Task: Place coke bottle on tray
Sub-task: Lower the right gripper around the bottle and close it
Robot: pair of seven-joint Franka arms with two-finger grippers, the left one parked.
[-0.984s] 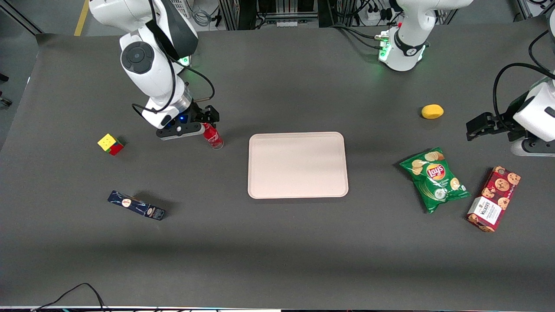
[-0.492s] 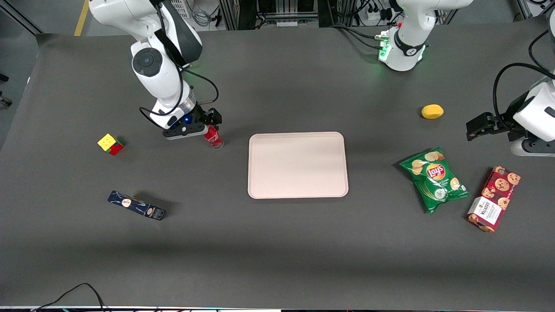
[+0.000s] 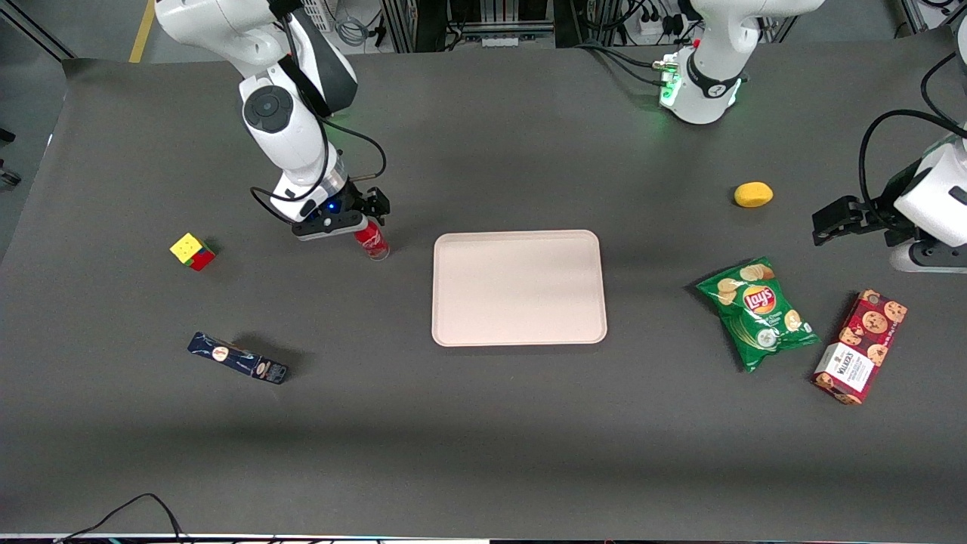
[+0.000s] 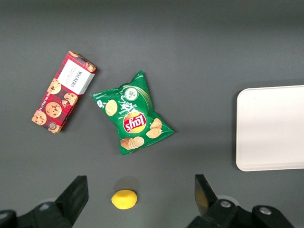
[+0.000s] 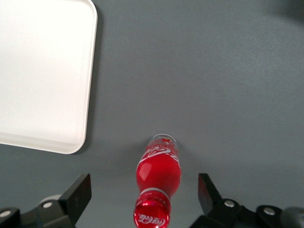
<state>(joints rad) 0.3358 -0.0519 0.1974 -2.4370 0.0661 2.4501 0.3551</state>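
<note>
The coke bottle (image 3: pixel 372 242) is small and red with a red cap and stands upright on the dark table, a short way from the pale pink tray (image 3: pixel 518 287), toward the working arm's end. My gripper (image 3: pixel 361 220) hangs directly above the bottle's cap. In the right wrist view the coke bottle (image 5: pixel 158 180) rises between the two fingers of the gripper (image 5: pixel 145 194), which stand wide apart and touch nothing. The tray (image 5: pixel 42 71) lies flat with nothing on it.
Toward the working arm's end lie a colour cube (image 3: pixel 193 251) and a dark blue box (image 3: pixel 238 358). Toward the parked arm's end are a lemon (image 3: pixel 753 194), a green chip bag (image 3: pixel 757 310) and a red cookie box (image 3: pixel 860 345).
My arm has come down, bringing the gripper lower over the bottle. The bottle has stayed where it stood.
</note>
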